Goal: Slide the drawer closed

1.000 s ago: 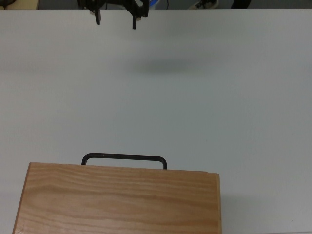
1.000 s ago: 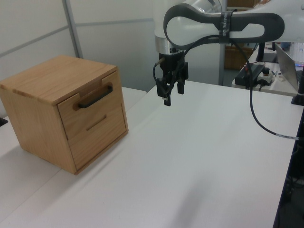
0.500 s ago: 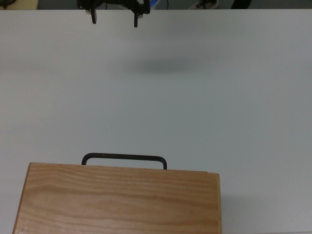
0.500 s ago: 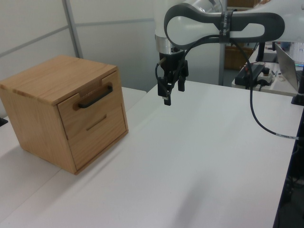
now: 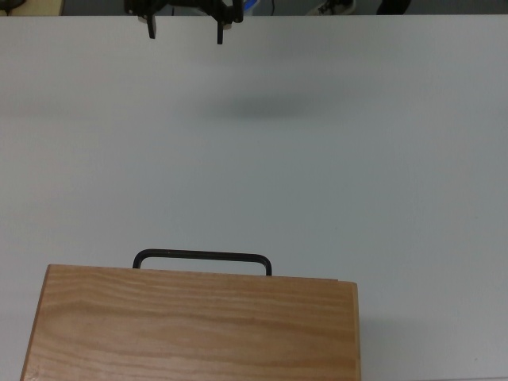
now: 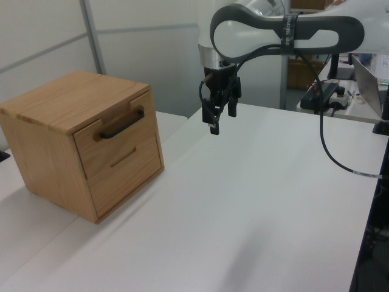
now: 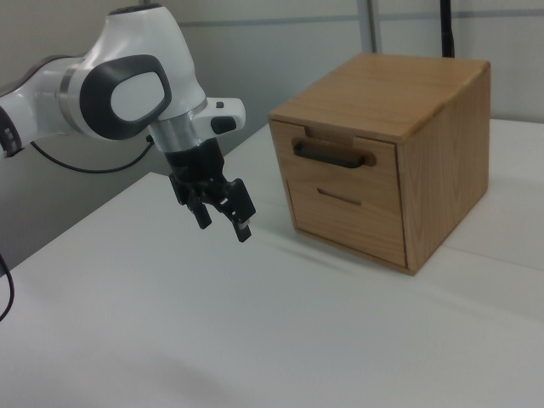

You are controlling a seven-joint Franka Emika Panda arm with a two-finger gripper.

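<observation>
My hand (image 6: 219, 120) hangs open, holding nothing, well off the drawer (image 7: 344, 167) — looks basically shut, maybe one nudge.

The surface (image 6: 255, 201) is a flat white top, matte and unmarked, running wide across all three views. One item stands directly on it: a light wooden cabinet (image 6: 55, 152) with a grained flat top, its base fully seated. In the left view it sits toward the left view's left; in the right view it sits toward the right view's right (image 7: 442, 161); in the top view it occupies the lower edge (image 5: 190, 325). A seam in the surface runs under or just beside the cabinet in the left view; which cannot be told. A soft grey shadow (image 5: 258, 109) lies on the bare top near the top view's upper edge, well apart from the cabinet.
</observation>
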